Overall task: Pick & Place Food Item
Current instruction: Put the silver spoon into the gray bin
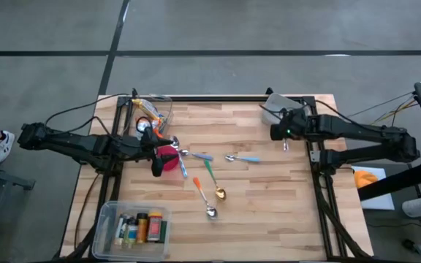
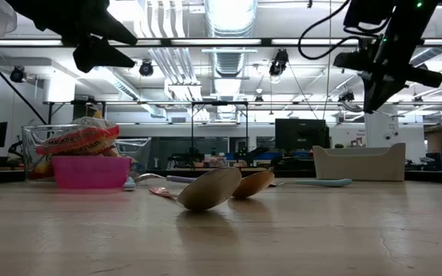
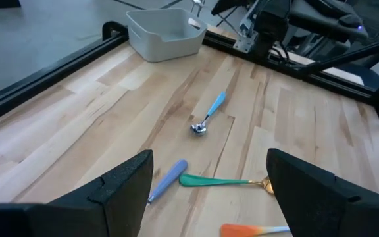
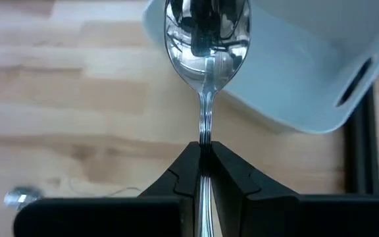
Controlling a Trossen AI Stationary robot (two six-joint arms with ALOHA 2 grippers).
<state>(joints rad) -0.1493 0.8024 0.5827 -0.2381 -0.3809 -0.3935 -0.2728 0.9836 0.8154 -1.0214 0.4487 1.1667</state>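
The right arm reaches in over the surface's [image 1: 269, 183] far right corner, its pincer [image 4: 204, 155] clamped shut on a steel spoon [image 4: 206, 39] beside the grey bin [image 4: 308, 66]. The left pincer [image 3: 206, 191] hangs wide open and empty above the pink bowl [image 1: 169, 158].

The high view looks straight down on the whole wooden table [image 1: 269, 183]; the low view looks level across it from tabletop height; the left wrist view looks out across the table from well above it, the right one steeply down at the boards; both wrist views share the grey bin [image 3: 165, 31].
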